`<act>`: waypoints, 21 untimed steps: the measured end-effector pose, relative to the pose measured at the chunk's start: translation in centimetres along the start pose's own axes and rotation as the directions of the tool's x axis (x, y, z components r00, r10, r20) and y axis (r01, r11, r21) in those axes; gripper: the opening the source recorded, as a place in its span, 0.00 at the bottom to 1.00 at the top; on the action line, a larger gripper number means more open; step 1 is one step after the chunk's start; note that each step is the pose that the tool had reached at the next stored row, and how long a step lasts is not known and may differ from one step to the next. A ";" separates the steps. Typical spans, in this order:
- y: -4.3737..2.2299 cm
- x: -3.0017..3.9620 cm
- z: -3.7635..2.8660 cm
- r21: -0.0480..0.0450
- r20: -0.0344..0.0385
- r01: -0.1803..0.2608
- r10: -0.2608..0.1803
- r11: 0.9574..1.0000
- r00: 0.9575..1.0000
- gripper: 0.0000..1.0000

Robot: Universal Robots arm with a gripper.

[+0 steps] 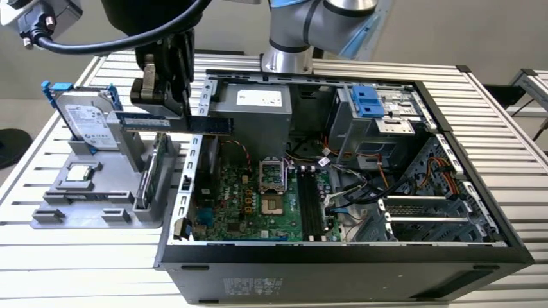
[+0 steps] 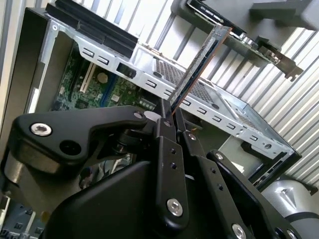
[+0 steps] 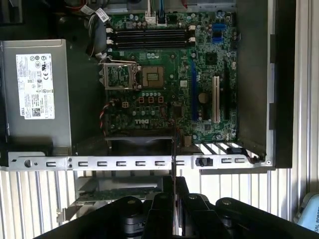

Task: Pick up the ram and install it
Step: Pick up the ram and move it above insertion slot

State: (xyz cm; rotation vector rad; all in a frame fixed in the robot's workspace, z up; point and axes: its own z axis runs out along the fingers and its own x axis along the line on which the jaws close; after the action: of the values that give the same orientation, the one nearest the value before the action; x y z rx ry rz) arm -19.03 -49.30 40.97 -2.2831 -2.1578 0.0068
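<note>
Pick-up done, installation left: the hand (image 1: 174, 110), clamped on the ram (image 1: 205, 125), holds it above the open case (image 1: 360, 273) at the exterior view's left, well apart from the empty memory slots (image 1: 310, 206).

Slatted metal table (image 1: 505, 115), which is carrying two items. An open computer case (image 1: 342, 256) is lying on its side, beginning just below the gripper (image 1: 171, 112) and stretching away from it toward the exterior view's right. A grey parts holder (image 1: 51, 218) is sitting beneath the gripper's other side, just beside the case wall.
</note>
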 end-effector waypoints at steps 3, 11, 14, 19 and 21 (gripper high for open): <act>0.51 0.03 0.00 0.000 0.000 0.000 0.000 1.000 1.000 0.00; 1.98 0.11 -0.01 0.000 0.000 0.000 0.000 1.000 1.000 0.00; 2.60 0.15 -0.01 0.000 0.000 0.000 0.000 1.000 1.000 0.00; 3.59 0.20 -0.01 0.000 0.000 0.000 0.000 1.000 1.000 0.00; 3.97 0.22 -0.01 0.000 0.000 0.000 0.000 1.000 1.000 0.00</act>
State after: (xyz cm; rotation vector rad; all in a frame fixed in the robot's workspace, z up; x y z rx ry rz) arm -15.06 -49.30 40.96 -2.2829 -2.1577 0.0070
